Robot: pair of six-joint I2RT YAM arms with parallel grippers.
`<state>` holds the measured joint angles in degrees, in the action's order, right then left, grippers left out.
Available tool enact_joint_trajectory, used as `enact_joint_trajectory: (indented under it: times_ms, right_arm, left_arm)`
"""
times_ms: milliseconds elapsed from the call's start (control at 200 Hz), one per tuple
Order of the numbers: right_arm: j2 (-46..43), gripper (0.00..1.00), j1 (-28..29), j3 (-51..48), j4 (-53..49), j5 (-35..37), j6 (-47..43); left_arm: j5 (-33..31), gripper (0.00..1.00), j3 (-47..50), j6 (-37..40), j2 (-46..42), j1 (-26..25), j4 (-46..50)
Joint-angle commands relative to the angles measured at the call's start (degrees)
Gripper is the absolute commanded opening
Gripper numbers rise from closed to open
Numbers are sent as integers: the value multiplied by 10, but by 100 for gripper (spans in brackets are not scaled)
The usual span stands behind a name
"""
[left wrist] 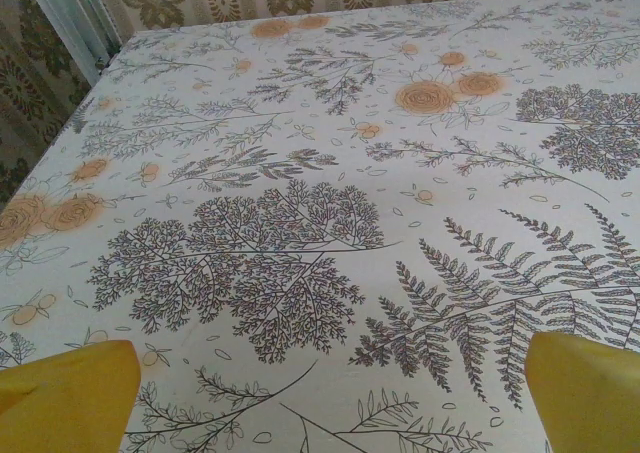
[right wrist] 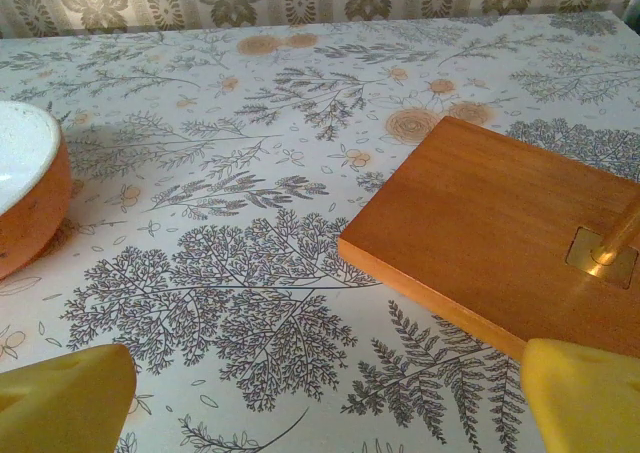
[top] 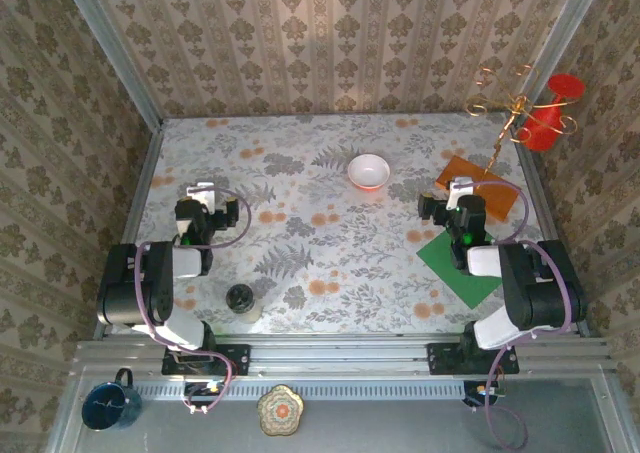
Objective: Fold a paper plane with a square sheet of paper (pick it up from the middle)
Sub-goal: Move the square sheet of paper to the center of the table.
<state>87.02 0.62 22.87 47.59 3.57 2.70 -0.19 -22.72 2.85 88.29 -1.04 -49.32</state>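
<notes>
The square sheet of paper (top: 452,263) is bright green and lies flat and unfolded on the table at the near right. Its right part is hidden under my right arm. My right gripper (top: 450,197) hovers beyond the sheet's far corner, open and empty. In the right wrist view its yellow fingertips (right wrist: 66,401) stand wide apart over bare tablecloth, just short of the wooden board (right wrist: 500,223). My left gripper (top: 205,193) is far off on the left side, open too. Its fingertips (left wrist: 66,398) frame nothing but floral cloth.
A white bowl (top: 368,171) stands mid-table at the back and also shows as an orange-sided bowl (right wrist: 25,188) at the left of the right wrist view. The orange-brown board (top: 483,185) carries a gold wire stand (top: 505,108) with a red object (top: 550,113). A dark jar (top: 240,299) sits near the front edge.
</notes>
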Motion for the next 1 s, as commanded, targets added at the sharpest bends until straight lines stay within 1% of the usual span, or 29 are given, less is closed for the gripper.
enact_joint_trajectory:
  times_ms: [0, 840, 995]
  right_arm:
    - [7, 100, -1, 10, 1, -9, -8]
    - [4, 100, -1, 6, 7, -9, -8]
    - [-5, 100, -1, -1, 12, -6, -6]
  left_arm:
    - [5, 100, -5, 7, 4, 2, -9]
    - [6, 100, -4, 6, 3, 3, -9]
    - [-8, 100, -4, -1, -2, 3, -5]
